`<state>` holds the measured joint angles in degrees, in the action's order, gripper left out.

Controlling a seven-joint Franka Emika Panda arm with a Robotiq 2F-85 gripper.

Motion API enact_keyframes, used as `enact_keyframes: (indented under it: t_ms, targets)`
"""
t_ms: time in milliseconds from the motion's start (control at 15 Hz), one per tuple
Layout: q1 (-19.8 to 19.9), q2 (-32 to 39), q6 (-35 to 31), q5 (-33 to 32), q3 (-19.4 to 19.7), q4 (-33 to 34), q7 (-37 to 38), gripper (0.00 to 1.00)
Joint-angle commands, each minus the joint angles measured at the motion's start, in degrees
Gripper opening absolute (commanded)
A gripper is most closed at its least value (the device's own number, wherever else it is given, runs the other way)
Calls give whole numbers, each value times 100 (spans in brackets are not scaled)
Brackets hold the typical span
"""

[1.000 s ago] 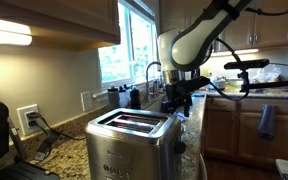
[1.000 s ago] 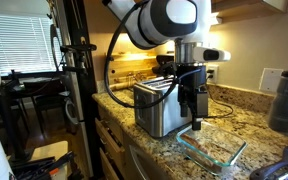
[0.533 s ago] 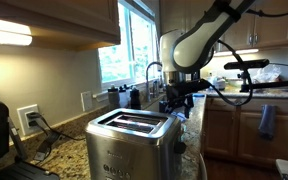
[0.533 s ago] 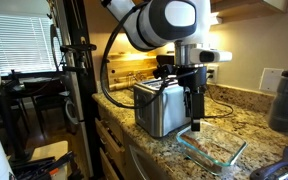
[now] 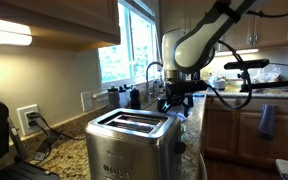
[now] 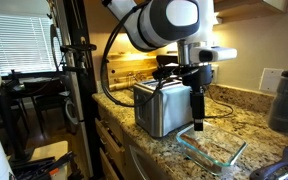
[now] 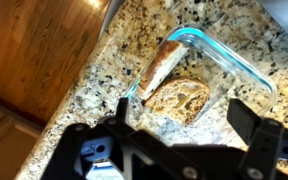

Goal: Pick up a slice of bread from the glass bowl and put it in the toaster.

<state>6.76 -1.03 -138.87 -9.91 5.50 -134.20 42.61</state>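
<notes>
Over the speckled tan-and-black granite countertop (image 7: 134, 30), the white robot arm (image 6: 169, 22) with black joints bends at the wrist so that its black gripper (image 6: 197, 120) hangs pointing straight down. It is just beside the boxy brushed-steel toaster (image 6: 160, 108) and above the clear glass dish (image 6: 212, 156) with rounded corners. Its jaws stand wide apart, gripping nothing. In the wrist view, the small, golden-brown, rough-crusted rounded slice of bread (image 7: 182, 98) lies flat in the dish. A second slice (image 7: 162, 68) leans on edge against the dish wall beside it. The gripper body hides the dish's near end.
</notes>
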Motion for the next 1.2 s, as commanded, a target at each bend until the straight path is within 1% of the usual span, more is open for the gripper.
enact_keyframes:
  t_ms: [0,267,400,467,867,1133]
  targets:
    - [-40,-219,-225,-92,-38,-286,653,100]
    - [-48,-212,-302,-231,-87,-326,1345,100]
    - [-54,-188,-291,-279,-97,-340,1534,100]
    - [-49,-2,-80,-101,-79,-73,1167,100]
    - [-51,-2,-82,-125,-84,-89,1270,100]
    - [-11,116,-210,-203,-40,-12,1562,100]
